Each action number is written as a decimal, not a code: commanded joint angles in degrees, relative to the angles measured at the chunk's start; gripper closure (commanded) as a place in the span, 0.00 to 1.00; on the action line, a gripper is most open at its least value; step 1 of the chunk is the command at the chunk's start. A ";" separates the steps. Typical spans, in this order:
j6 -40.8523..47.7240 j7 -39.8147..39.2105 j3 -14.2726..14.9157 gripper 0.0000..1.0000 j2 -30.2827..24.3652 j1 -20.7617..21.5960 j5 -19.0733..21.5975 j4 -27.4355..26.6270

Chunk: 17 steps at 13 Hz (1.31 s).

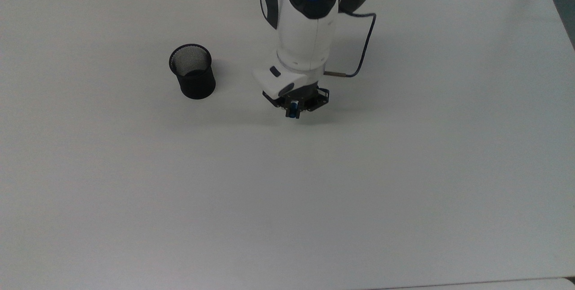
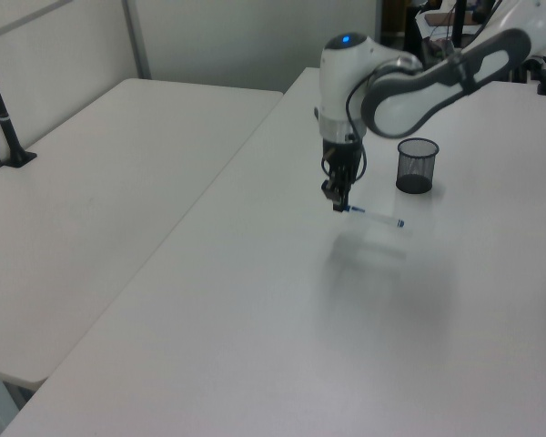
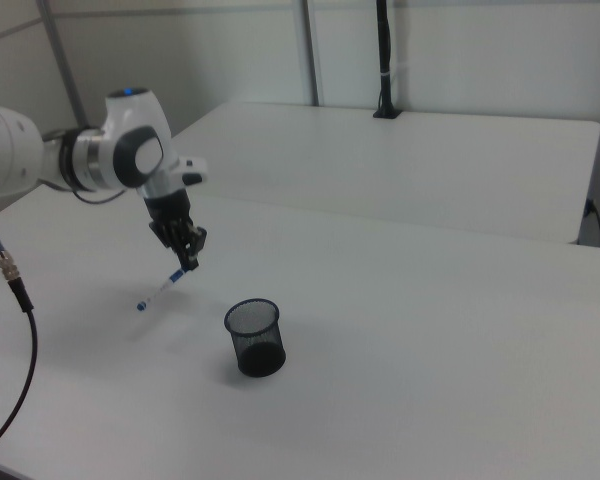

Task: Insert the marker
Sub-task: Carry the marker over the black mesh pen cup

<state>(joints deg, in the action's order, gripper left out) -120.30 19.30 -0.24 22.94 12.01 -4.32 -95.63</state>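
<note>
Pinching the marker (image 2: 373, 216) by its blue cap end, the gripper (image 2: 338, 202) is carrying it clear above the tabletop (image 1: 404, 182), barrel slanting downward (likely from the off-centre hold). The black mesh cup (image 3: 254, 337) is standing upright nearby, mouth open, awaiting the insertion.

A matt white table (image 1: 404, 191) is carrying a black wire-mesh cup (image 1: 193, 76), while the arm's glossy white plastic shell (image 1: 305, 43) is catching the light above the smooth plastic marker (image 2: 373, 216) in the dull black gripper (image 2: 339, 202).
</note>
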 commanded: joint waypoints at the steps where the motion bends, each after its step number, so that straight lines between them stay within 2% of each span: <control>1: 9.01 -4.96 0.32 0.90 -9.38 -2.16 0.19 -1.67; 3: 11.57 -8.64 0.41 0.90 -15.17 -5.92 0.79 -2.45; 6: 11.23 -19.18 0.67 0.90 -23.18 -11.55 4.13 -7.98; 10: 8.69 -31.23 3.74 0.89 -28.11 -15.26 6.95 -12.38; 12: 0.56 -35.19 6.20 0.89 -30.74 -15.26 7.22 -18.24; 17: -24.74 -35.04 6.30 0.88 -28.57 -15.35 7.22 -28.28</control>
<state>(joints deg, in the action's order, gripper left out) -132.78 -15.05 5.88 -5.37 -3.78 1.76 -117.56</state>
